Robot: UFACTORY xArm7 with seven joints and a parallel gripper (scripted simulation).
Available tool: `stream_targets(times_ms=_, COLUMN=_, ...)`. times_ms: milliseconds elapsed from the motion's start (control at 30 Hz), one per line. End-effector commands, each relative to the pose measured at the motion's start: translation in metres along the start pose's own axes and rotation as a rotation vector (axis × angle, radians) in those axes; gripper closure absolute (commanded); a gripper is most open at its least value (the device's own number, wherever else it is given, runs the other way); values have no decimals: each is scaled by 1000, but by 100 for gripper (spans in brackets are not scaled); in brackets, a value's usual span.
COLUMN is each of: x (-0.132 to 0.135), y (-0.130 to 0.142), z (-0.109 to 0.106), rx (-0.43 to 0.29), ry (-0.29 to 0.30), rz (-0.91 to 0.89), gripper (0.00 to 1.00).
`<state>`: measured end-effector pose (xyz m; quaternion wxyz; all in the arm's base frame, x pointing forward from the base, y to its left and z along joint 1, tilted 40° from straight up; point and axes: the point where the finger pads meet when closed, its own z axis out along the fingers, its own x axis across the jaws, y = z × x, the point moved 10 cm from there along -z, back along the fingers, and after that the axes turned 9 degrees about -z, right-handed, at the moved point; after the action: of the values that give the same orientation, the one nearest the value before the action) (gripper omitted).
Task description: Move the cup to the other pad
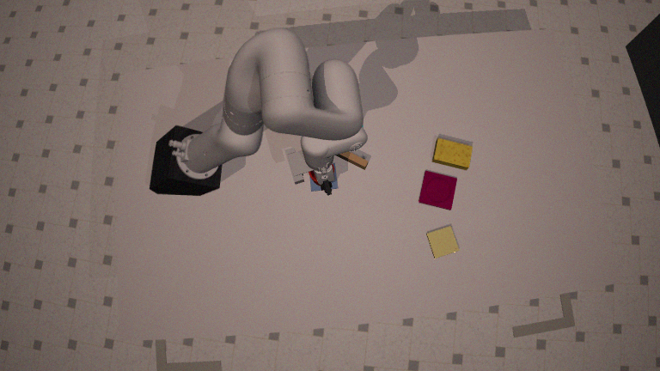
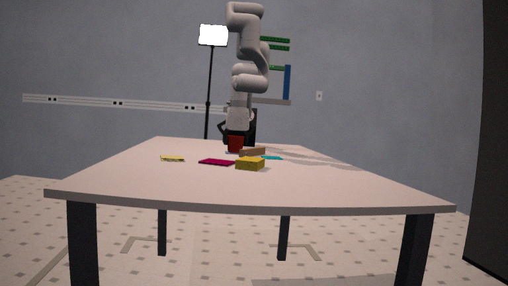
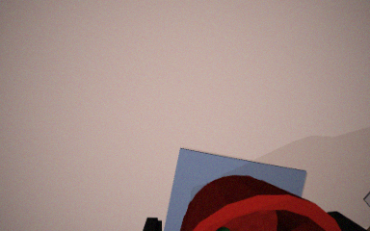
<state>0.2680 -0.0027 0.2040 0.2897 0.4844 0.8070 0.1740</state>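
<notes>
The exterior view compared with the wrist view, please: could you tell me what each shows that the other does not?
Only the exterior view shows the arm's wrist come down over the red cup, the wooden rail beside it, the magenta pad, the yellow sponge block, the flat yellow square and a teal piece. Only the wrist view shows how the cup sits on its light blue pad, and a green marble at the frame's bottom edge. Both show the cup standing on the table, ungripped.
</notes>
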Motion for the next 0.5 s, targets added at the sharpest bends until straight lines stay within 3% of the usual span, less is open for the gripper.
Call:
stream_targets(times_ms=0, x=0, y=0, z=0, rx=-1, ry=-1, rz=0, gripper=3)
stream_targets(times_ms=467, x=0, y=0, z=0, rx=-1, ry=-1, rz=0, gripper=5)
